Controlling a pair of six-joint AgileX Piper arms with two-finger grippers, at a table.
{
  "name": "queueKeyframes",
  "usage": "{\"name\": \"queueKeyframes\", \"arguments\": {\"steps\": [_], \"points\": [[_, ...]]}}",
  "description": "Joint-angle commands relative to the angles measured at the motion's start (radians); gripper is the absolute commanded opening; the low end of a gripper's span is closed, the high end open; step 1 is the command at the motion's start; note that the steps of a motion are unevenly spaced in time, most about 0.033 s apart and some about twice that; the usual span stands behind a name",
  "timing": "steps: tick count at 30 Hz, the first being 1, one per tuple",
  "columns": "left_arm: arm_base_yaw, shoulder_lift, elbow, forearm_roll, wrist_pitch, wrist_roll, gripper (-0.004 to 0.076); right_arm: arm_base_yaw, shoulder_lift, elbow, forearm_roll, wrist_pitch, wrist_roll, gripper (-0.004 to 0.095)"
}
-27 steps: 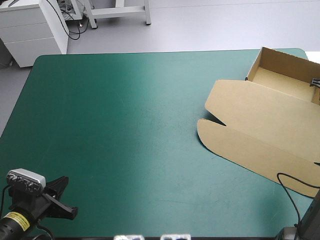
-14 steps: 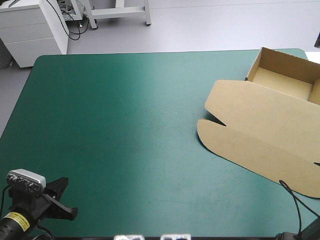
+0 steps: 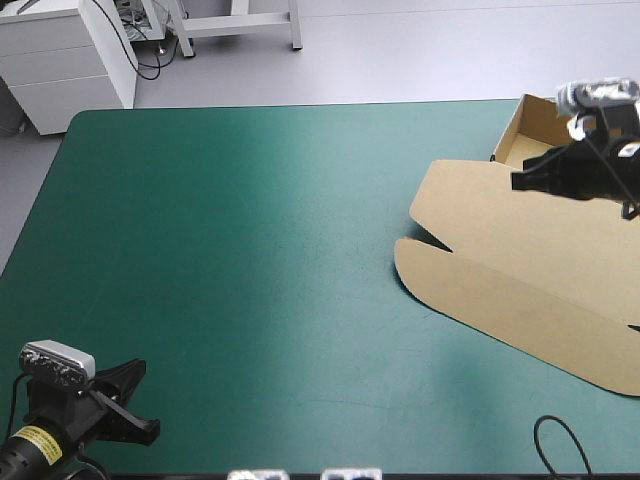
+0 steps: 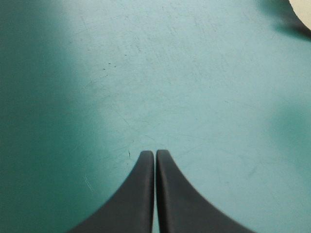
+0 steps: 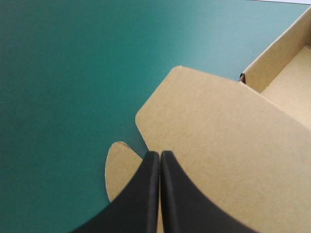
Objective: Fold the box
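- Where the left arm (image 3: pixel 60 425) reaches in over the near left corner of the desk (image 3: pixel 250 250), the left jaws are closed, their black tips meeting in one pointed arch with nothing between them.
- Under and ahead of the left jaws lies only bare teal-green cover (image 4: pixel 160 73), with a few fine scratches on it.
- Well apart from the left jaws, far ahead and off to their right, the brown box (image 3: pixel 520 270) lies on the right part of the desk.
- Its lid (image 3: pixel 480 215) is spread flat on the cover, and a long flap (image 3: pixel 470 290) with a rounded end extends from it toward the near edge.
- Its tray (image 3: pixel 545 118) stands open with walls raised at the far right corner.
- Over the box, the right arm (image 3: pixel 600 170) comes in from the desk's right edge; the right jaws are closed tip to tip and grip nothing.
- Directly under the right jaws is the flat lid (image 5: pixel 218 145); the flap's rounded end (image 5: pixel 119 170) shows just beside their tips, and the tray (image 5: pixel 286 82) lies off to their right.
- Whether the right jaws touch the board I cannot tell.
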Motion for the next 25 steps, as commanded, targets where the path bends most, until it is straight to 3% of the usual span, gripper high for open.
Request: {"name": "queueKeyframes", "arguments": {"steps": [1, 7, 12, 19, 25], "points": [[-0.007, 0.010, -0.024, -0.002, -0.062, -0.007, -0.0008, 0.010, -0.136, 0.177, 0.056, -0.182, -0.120, -0.0010], [-0.007, 0.010, -0.024, -0.002, -0.062, -0.003, -0.0008, 0.010, -0.331, 0.530, 0.062, -0.447, -0.182, -0.0008], [-0.007, 0.010, -0.024, 0.001, -0.062, 0.006, -0.0008, 0.010, -0.498, 0.725, 0.048, -0.568, -0.182, -0.0010], [-0.007, 0.010, -0.024, 0.001, -0.062, 0.011, -0.0008, 0.010, -0.724, 0.911, 0.043, -0.612, -0.169, -0.0009], [-0.007, 0.010, -0.015, 0.001, -0.070, 0.011, -0.0008, 0.010, -0.950, 1.022, -0.035, -0.592, -0.036, -0.0004]]}}
